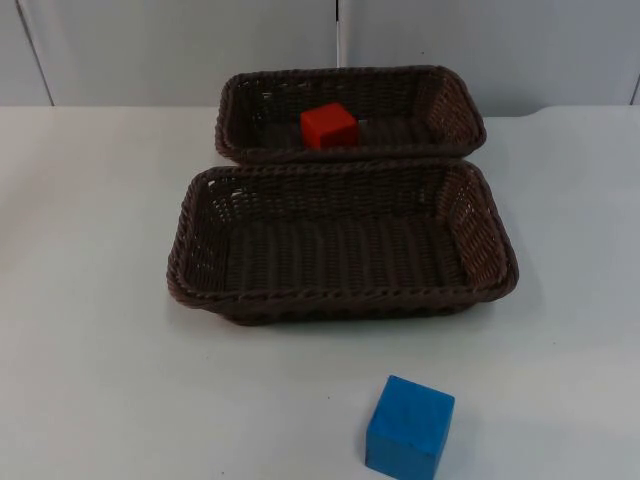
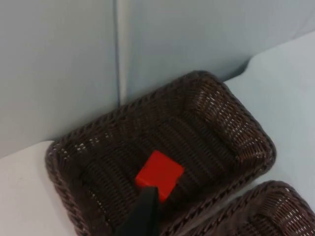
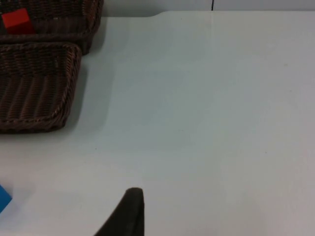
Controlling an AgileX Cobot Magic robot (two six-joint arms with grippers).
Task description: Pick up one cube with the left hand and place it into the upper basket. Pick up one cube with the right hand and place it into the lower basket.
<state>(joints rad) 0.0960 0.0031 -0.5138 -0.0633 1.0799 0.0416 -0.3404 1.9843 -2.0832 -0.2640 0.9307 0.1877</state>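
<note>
The left hand (image 2: 145, 216) hangs above the upper basket (image 2: 231, 132), over the rim that faces the lower basket; one dark fingertip is all I can see of it, so I cannot tell how far it is open, and nothing is visibly in its hold. Just past that fingertip the red cube (image 2: 159, 175) lies on the woven floor of the upper basket, a little toward the front wall and clear of the side walls.

From above, the two brown wicker baskets sit in the middle of the white worktop (image 1: 90, 300). The upper basket (image 1: 250, 150) is close to the grey partition wall (image 1: 180, 50), with the red cube (image 1: 329, 126) inside it near the centre. The lower basket (image 1: 200, 290) is nearer to me, its far rim touching or just beside the upper one's near rim, and its floor is bare weave.

In front of the lower basket, a little right of its middle and apart from it, the blue cube (image 1: 410, 427) stands on the worktop, turned slightly askew.

The right hand (image 3: 125, 214) is out to the right over open worktop, well apart from the baskets. Again only one dark fingertip shows, so its opening cannot be told, and I see nothing held in it. The blue cube (image 3: 4, 197) lies off to its side.
</note>
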